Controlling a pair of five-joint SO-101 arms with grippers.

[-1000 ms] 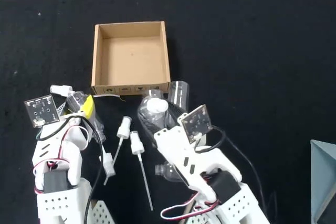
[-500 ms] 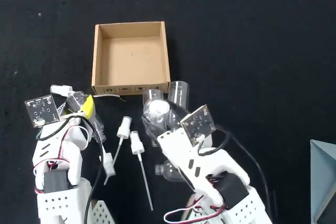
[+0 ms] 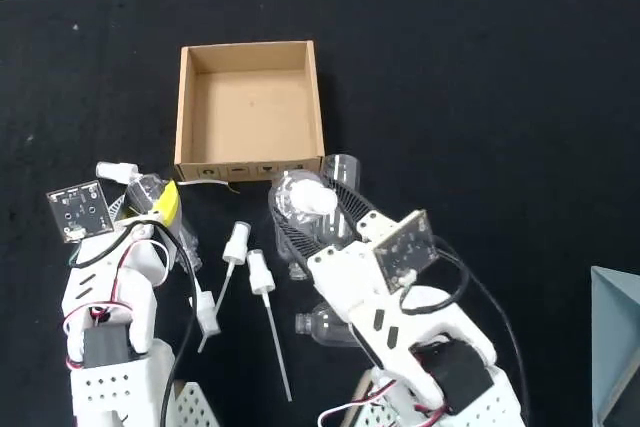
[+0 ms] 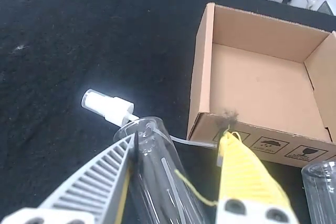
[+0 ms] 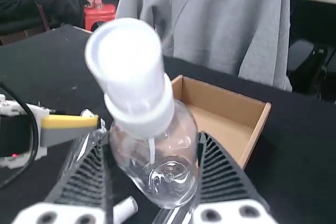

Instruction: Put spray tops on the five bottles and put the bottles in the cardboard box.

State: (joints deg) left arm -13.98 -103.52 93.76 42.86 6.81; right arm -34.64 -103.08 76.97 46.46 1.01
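Note:
My right gripper (image 3: 312, 212) is shut on a clear bottle (image 3: 296, 197) with a white spray top (image 3: 314, 197), held tilted just in front of the cardboard box (image 3: 183, 107). In the right wrist view the capped bottle (image 5: 157, 166) sits between the black fingers, with the box (image 5: 260, 124) behind it. My left gripper (image 3: 160, 209) is open around a second clear bottle (image 4: 157, 177) lying on the table at the box's front left corner (image 4: 202, 72). A loose spray top (image 4: 107, 107) lies just past that bottle's end.
A third bottle (image 3: 342, 175) lies by the box's front right corner, and another (image 3: 318, 325) lies beside the right arm. Loose spray tops (image 3: 236, 241) (image 3: 260, 273) (image 3: 207, 313) with long tubes lie between the arms. A grey-blue object (image 3: 615, 337) is at the right edge.
The right gripper has lifted and tilted its capped bottle, carrying it slightly toward the box, and the right arm has swung to the right. The left arm has not moved.

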